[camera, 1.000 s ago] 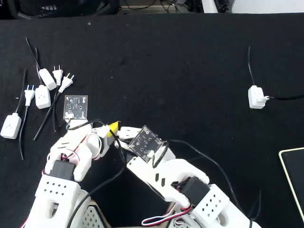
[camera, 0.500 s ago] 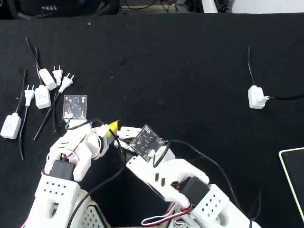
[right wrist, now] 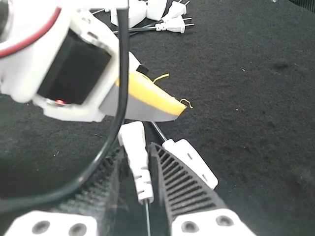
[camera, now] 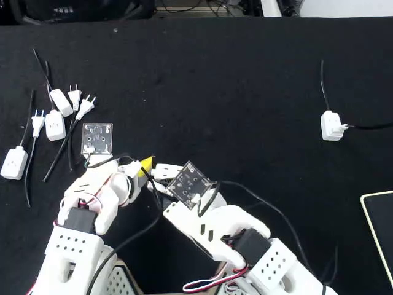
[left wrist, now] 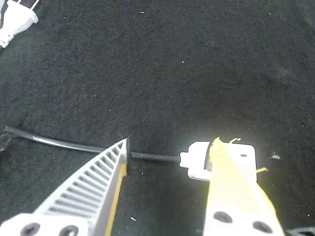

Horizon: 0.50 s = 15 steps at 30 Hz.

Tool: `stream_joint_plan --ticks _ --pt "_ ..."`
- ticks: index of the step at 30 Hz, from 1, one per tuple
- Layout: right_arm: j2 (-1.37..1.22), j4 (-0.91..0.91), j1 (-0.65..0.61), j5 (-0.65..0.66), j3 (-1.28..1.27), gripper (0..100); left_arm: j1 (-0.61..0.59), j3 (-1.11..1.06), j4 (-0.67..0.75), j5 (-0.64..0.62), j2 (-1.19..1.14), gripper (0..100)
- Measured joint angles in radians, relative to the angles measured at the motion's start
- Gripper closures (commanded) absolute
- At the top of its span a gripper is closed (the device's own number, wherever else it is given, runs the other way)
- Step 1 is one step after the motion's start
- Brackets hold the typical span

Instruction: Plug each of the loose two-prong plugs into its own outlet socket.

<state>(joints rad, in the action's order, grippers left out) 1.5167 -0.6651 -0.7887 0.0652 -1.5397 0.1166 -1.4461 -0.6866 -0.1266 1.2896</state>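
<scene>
Loose plugs point(camera: 86, 106): three (right pincer point(right wrist: 136, 147) grips fourth plug point(right wrist: 137, 164)).

Robotics lab bench with plugs and sockets laid out.

Marked out as a research workspace by a table point(camera: 245, 80) draped in black felt, a left arm point(camera: 92, 209) and right arm point(camera: 227, 230) of white printed plastic with bare servo leads point(camera: 209, 284) trailing, loose two-prong plugs point(camera: 83, 107) and outlet sockets point(camera: 54, 126) clustered near one edge, and dark equipment point(camera: 80, 9) with cables point(camera: 184, 7) along the far side.
</scene>
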Motion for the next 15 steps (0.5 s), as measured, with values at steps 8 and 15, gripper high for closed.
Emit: stream_joint_plan --ticks 8,15 --pt "0.000 0.000 0.000 0.005 0.000 98.8 0.000 0.000 0.000 0.000 0.000 73" --pt "0.000 0.000 0.000 0.032 0.000 98.8 0.015 0.000 0.002 0.015 0.000 73"
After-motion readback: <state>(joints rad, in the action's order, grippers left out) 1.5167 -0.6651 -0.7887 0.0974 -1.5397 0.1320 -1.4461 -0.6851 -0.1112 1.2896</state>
